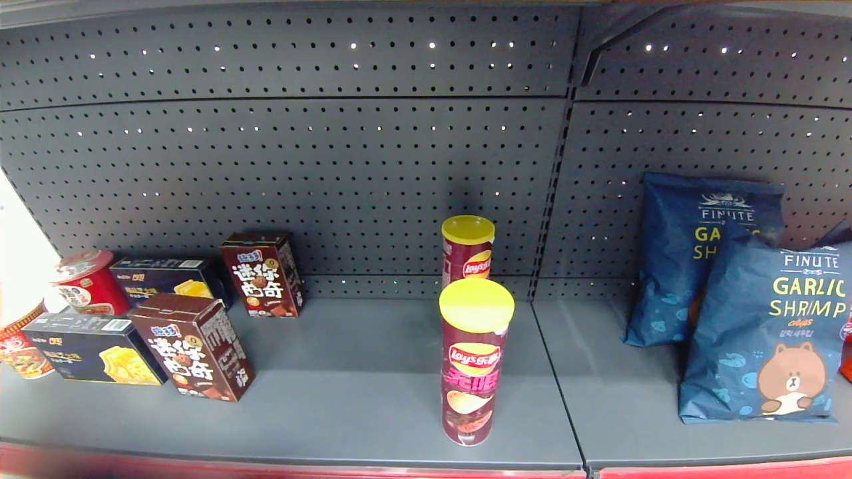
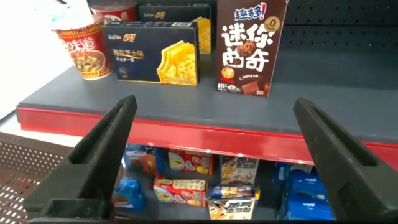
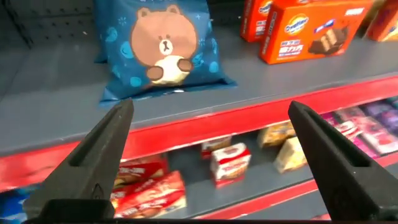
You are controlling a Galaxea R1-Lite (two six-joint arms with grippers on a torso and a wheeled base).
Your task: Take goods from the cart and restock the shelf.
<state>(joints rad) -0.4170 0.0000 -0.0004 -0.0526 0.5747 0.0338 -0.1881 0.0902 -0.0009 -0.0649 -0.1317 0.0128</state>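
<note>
1. Standing by the aisle, I see both arms in front of the grey metal shelf (image 1: 346, 399) with nothing picked up. The left pincer (image 2: 214, 102) is spread wide and empty, level with the shelf's red front lip, near a brown cardboard cookie box (image 2: 249, 43).
2. The right pincer (image 3: 211, 104) gapes just as wide and empty, before the blue bear-printed snack bag (image 3: 165, 50) and some orange cartons (image 3: 308, 31).
3. In the head view, a maroon chip tube with a yellow lid (image 1: 474, 362) stands at centre frame. A second tube (image 1: 467, 249) stands behind it by the back panel. Dark-blue cracker boxes (image 1: 93, 349) and red noodle cups (image 1: 86, 283) fill the left of the frame.
4. No restock item is in hand yet. Brown mesh (image 2: 25, 163) beside the shelf may be the cart; I cannot tell.
5. Risks, as I judge them:
   - The front tube is tall and narrow and stands near the shelf edge. A passing arm could tip it and send it rolling off.
   - Fingers spread this wide could snag the red lip when rising.
   - A new item pushed in hard could knock over the standing boxes.
</note>
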